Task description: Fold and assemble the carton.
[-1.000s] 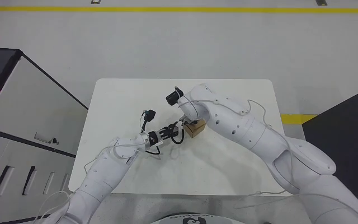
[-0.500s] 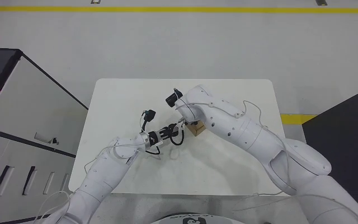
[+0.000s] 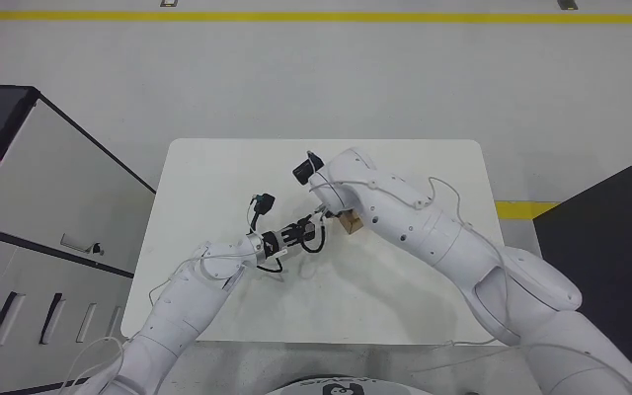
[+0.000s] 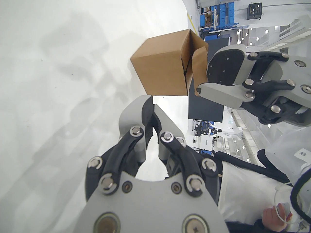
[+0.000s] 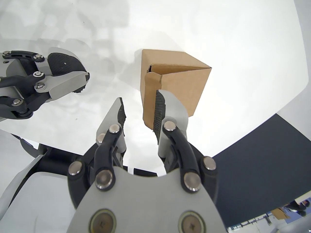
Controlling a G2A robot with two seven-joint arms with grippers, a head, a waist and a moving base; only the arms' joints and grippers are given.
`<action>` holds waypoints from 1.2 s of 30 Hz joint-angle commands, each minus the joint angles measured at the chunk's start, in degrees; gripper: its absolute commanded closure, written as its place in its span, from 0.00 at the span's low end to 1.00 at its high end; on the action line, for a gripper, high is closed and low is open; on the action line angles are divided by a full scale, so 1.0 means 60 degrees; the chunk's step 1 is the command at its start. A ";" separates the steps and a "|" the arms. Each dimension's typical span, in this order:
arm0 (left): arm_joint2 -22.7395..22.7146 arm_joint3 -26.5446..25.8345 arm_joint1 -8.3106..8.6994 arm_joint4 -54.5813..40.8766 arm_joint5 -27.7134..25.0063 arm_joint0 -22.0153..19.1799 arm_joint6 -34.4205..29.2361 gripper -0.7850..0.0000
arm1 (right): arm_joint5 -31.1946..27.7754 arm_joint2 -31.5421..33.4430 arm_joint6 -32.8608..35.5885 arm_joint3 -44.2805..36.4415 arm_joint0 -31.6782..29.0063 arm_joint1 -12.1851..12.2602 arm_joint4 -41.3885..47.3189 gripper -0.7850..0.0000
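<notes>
The carton looks light and bendy, best pinched by its loose flap. Left jaws are clenched, right jaws released.

Plain brown carton, plain white table, yellow floor line.

Carton on the table near its middle, left claw just beside it, right claw touching it.
</notes>
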 commanded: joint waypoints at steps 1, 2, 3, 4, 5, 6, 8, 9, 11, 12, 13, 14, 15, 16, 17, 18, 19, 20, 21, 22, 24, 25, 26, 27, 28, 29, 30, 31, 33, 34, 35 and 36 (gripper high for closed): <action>0.0000 0.0000 0.0000 0.0000 0.0000 0.0000 0.0000 1.00 | 0.0001 0.0054 -0.0001 -0.0092 -0.0035 0.0015 -0.0108 0.58; 0.0000 0.0000 0.0000 0.0000 0.0000 0.0000 0.0000 1.00 | 0.0001 0.0116 -0.0001 -0.0170 -0.0057 0.0027 -0.0105 0.58; 0.0000 0.0000 0.0000 0.0000 0.0000 0.0000 0.0000 1.00 | 0.0001 0.0188 -0.0001 -0.0241 -0.0081 0.0045 -0.0101 0.58; 0.0000 0.0000 0.0000 0.0000 0.0000 0.0000 0.0000 1.00 | 0.0001 0.0260 -0.0001 -0.0301 -0.0107 0.0066 -0.0120 0.59; 0.0000 0.0000 0.0000 0.0000 0.0000 0.0000 0.0000 1.00 | 0.0001 0.0335 -0.0001 -0.0369 -0.0139 0.0088 -0.0121 0.59; 0.0000 0.0000 0.0000 0.0000 0.0000 0.0000 0.0000 1.00 | -0.0001 0.0413 -0.0001 -0.0423 -0.0172 0.0113 -0.0112 0.60; 0.0000 0.0000 0.0000 0.0000 0.0000 0.0000 0.0000 1.00 | -0.0009 0.0571 -0.0001 -0.0559 -0.0228 0.0170 -0.0118 0.60; 0.0000 0.0000 0.0000 0.0000 0.0000 0.0000 0.0000 1.00 | -0.0026 0.0678 -0.0001 -0.0658 -0.0266 0.0202 -0.0069 0.60; 0.0000 0.0000 0.0000 0.0000 0.0000 0.0000 0.0000 1.00 | -0.0030 0.0908 -0.0001 -0.0846 -0.0343 0.0280 -0.0073 0.61; 0.0000 0.0000 0.0000 0.0000 0.0000 0.0000 0.0000 1.00 | -0.0046 0.1014 -0.0001 -0.0942 -0.0397 0.0323 -0.0080 0.61; 0.0000 0.0000 0.0000 0.0000 0.0000 0.0000 0.0000 1.00 | -0.0060 0.1141 -0.0001 -0.1047 -0.0450 0.0367 -0.0061 0.62; 0.0000 0.0000 0.0000 0.0000 0.0000 0.0000 0.0000 1.00 | -0.0078 0.1269 -0.0001 -0.1144 -0.0503 0.0413 -0.0052 0.61; 0.0000 0.0000 0.0000 0.0000 0.0000 0.0000 0.0000 1.00 | -0.0094 0.1421 -0.0001 -0.1261 -0.0565 0.0460 0.0004 0.60; 0.0000 0.0000 0.0000 0.0000 0.0000 0.0000 0.0000 1.00 | -0.0106 0.1617 -0.0001 -0.1397 -0.0633 0.0509 0.0107 0.60; 0.0000 0.0000 0.0000 0.0000 0.0000 0.0000 0.0000 1.00 | -0.0128 0.1808 -0.0001 -0.1506 -0.0701 0.0564 0.0139 0.60; 0.0000 0.0000 0.0000 0.0000 0.0000 0.0000 0.0000 1.00 | -0.0128 0.2025 -0.0022 -0.1636 -0.0788 0.0617 0.0209 0.60; 0.0000 0.0000 0.0000 0.0000 0.0000 0.0000 0.0000 1.00 | -0.0152 0.2280 -0.0077 -0.1782 -0.0898 0.0671 0.0381 0.60; 0.0000 0.0000 0.0000 0.0000 0.0000 0.0000 0.0000 1.00 | -0.0227 0.2519 -0.0097 -0.1898 -0.1001 0.0731 0.0486 0.59; 0.0000 0.0000 0.0000 0.0000 0.0000 0.0000 0.0000 1.00 | -0.0299 0.2744 -0.0120 -0.2024 -0.1101 0.0792 0.0540 0.59; 0.0000 0.0000 0.0000 0.0000 0.0000 0.0000 0.0000 1.00 | -0.0333 0.3015 -0.0197 -0.2175 -0.1221 0.0850 0.0682 0.58; 0.0000 0.0000 0.0000 0.0000 0.0000 0.0000 0.0000 1.00 | -0.0519 0.3546 -0.0257 -0.2453 -0.1472 0.0970 0.1000 0.58; 0.0000 0.0000 0.0000 0.0000 0.0000 0.0000 0.0000 1.00 | -0.0604 0.3774 -0.0244 -0.2572 -0.1581 0.1031 0.1051 0.58; 0.0000 0.0000 0.0000 0.0000 0.0000 0.0000 0.0000 1.00 | -0.0644 0.3970 -0.0222 -0.2679 -0.1686 0.1089 0.1028 0.58; 0.0000 0.0000 0.0000 0.0000 0.0000 0.0000 0.0000 1.00 | -0.0649 0.4137 -0.0218 -0.2800 -0.1784 0.1141 0.0943 0.58; 0.0000 0.0000 0.0000 0.0000 0.0000 0.0000 0.0000 1.00 | -0.0642 0.4285 -0.0225 -0.2926 -0.1887 0.1189 0.0854 0.58; 0.0000 0.0000 0.0000 0.0000 0.0000 0.0000 0.0000 1.00 | -0.0623 0.4411 -0.0213 -0.3038 -0.1978 0.1234 0.0725 0.59; 0.0000 0.0000 0.0000 0.0000 0.0000 0.0000 0.0000 1.00 | -0.0592 0.4500 -0.0198 -0.3147 -0.2057 0.1275 0.0518 0.59; 0.0000 0.0000 0.0000 0.0000 0.0000 0.0000 0.0000 1.00 | -0.0564 0.4570 -0.0169 -0.3248 -0.2132 0.1309 0.0350 0.59; 0.0000 0.0000 0.0000 0.0000 0.0000 0.0000 0.0000 1.00 | -0.0530 0.4681 -0.0127 -0.3417 -0.2244 0.1362 0.0070 0.59; 0.0000 0.0000 0.0000 0.0000 0.0000 0.0000 0.0000 1.00 | -0.0532 0.4725 -0.0120 -0.3496 -0.2295 0.1380 0.0001 0.60; 0.0000 0.0000 0.0000 0.0000 0.0000 0.0000 0.0000 1.00 | -0.0546 0.4774 -0.0129 -0.3569 -0.2341 0.1393 -0.0016 0.60; 0.0000 0.0000 0.0000 0.0000 0.0000 0.0000 0.0000 1.00 | -0.0567 0.4814 -0.0145 -0.3624 -0.2385 0.1406 -0.0043 0.60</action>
